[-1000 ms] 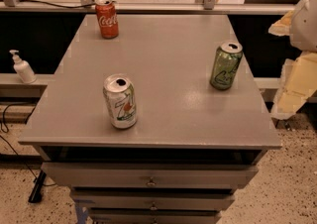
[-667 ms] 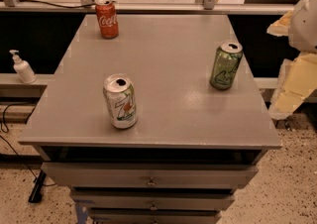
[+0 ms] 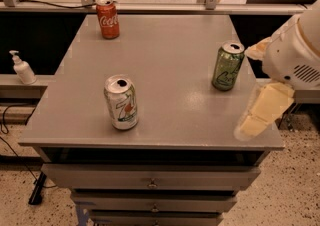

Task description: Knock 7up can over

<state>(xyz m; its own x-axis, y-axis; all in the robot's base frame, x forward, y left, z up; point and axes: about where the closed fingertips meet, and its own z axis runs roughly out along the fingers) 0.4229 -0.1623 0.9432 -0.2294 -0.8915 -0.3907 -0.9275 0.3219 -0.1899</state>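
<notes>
Camera view, and here is the 7up can (image 3: 121,102), standing upright on the grey tabletop (image 3: 165,55), in the front-left part and close to the front edge. Its body is white and silver with light green trim. A big "7" in red and green runs down the side that faces the camera. The silver top shows an opened mouth, a dark hole toward the back of the lid. Bare grey surface lies all round it.

Now the rest, all taken from the 7up can. The red Coca-Cola can (image 3: 108,18) is well behind it and a touch to the left, upright at the back edge of the tabletop. The dark green can (image 3: 228,66) is off to its right and somewhat further back, also upright, near the right edge and well apart from it.

Further right still, past the green can, the robot's white rounded arm housing (image 3: 295,52) comes in from the side. Below it the pincer (image 3: 263,112), a pale yellow blurred shape, hangs over the front-right corner of the tabletop, most of the tabletop's width away from the 7up can. Open or closed? Open.

To the left of the 7up can, off the tabletop and lower down, a white pump bottle (image 3: 23,68) sits on a ledge. Straight below the can, under the front edge, are grey drawers (image 3: 150,182) with small handles.
</notes>
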